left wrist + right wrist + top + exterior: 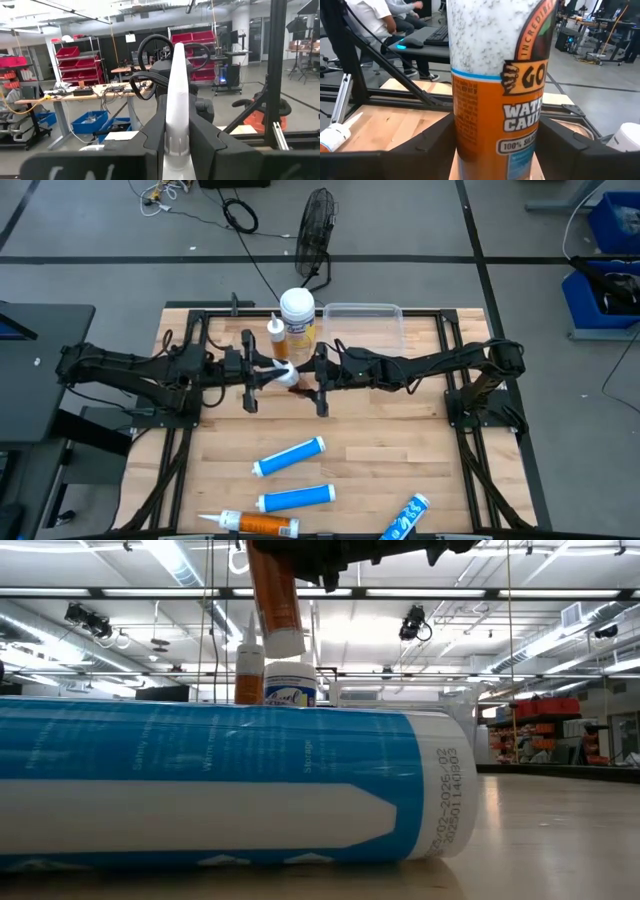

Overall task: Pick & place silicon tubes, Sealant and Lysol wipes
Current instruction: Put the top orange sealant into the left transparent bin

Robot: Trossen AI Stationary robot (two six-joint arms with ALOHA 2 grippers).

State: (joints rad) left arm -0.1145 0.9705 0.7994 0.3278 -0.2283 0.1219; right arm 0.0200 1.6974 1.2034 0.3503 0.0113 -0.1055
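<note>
Now you see both grippers mid-table: left gripper [262, 372] clamped on the slim orange caulk tube's [497, 95] white nozzle [177, 95], right gripper [318, 373] fingers apart around its body.

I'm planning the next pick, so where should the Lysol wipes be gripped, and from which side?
Grip the Lysol wipes on the round body just under the white lid, probably coming from the table's front. It stands upright and the lid is wide. An upright orange tube crowds its left side, so keep the fingers clear of that.
</note>
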